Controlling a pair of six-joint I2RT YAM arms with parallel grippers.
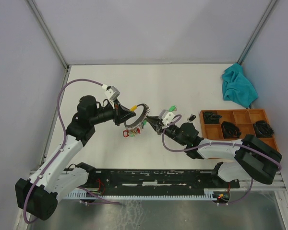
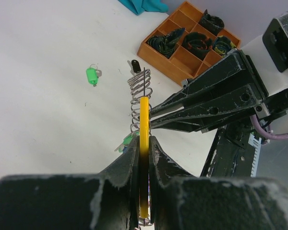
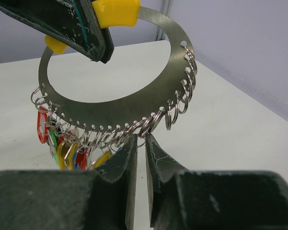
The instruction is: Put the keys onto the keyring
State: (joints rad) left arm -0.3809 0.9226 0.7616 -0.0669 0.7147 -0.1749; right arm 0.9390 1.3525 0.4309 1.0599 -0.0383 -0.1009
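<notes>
Left fingers [image 2: 127, 167] clenched on the yellow clasp of the flat silvery metal keyring [image 3: 115, 110], holding it above the white desk [image 1: 182, 86], coloured tags hanging. Right fingers [image 3: 125, 165] nearly closed, pinching a small split loop on its lower edge. Small green-headed key [image 2: 91, 75] and small black key [image 2: 135, 65] lie loose on the desk near the orange compartment tray [image 2: 158, 62].

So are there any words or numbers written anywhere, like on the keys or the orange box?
None can be read. The keyring is bare metal with no writing, its coloured tags show no letters, and the green key and orange tray are too small to show any label.
</notes>
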